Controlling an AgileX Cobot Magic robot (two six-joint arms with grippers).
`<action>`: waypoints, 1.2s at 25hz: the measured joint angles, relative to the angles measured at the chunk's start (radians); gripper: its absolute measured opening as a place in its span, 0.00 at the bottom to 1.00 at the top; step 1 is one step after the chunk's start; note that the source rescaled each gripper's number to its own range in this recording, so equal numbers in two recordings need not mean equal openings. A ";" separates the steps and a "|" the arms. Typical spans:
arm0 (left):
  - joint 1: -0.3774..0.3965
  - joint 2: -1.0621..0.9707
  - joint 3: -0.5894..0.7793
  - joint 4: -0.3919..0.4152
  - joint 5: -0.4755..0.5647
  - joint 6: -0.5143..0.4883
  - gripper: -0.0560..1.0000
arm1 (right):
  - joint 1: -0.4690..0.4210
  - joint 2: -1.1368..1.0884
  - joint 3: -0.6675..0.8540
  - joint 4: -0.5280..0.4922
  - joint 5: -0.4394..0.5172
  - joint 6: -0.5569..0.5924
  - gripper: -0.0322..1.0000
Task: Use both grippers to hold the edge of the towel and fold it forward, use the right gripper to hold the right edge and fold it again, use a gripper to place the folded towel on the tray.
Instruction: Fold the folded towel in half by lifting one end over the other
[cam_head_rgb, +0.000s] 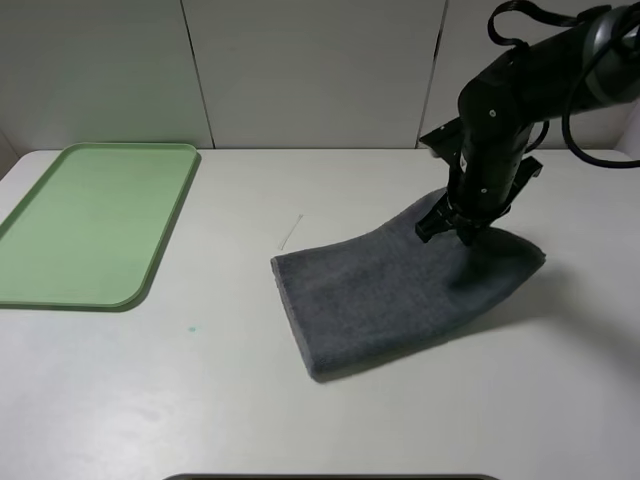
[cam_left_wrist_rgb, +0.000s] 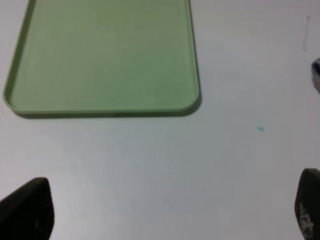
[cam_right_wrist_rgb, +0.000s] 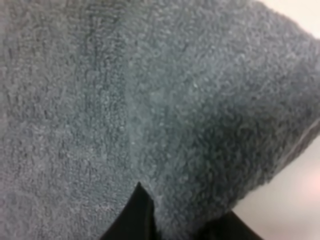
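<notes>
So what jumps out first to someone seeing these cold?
The dark grey towel, folded, right of centre on the white table, its raised right end pinched by the right gripper. Then the light green tray at far left, nothing on it. The left gripper hangs open above the table beside the tray.

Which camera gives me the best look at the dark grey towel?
Exterior high: the whole dark grey terry-cloth towel shows, its right end pinched by the right gripper. Right wrist gives only close-up pile; left wrist shows no clear part.
</notes>
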 joint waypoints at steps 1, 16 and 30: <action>0.000 0.000 0.000 0.000 0.000 0.000 0.97 | 0.000 0.000 -0.014 -0.030 0.013 0.000 0.14; 0.000 0.000 0.000 0.000 0.000 0.000 0.97 | -0.028 0.000 -0.086 -0.430 0.061 0.000 0.14; 0.000 0.000 0.000 0.000 0.000 0.001 0.97 | 0.046 0.000 -0.089 -0.228 0.191 0.037 0.14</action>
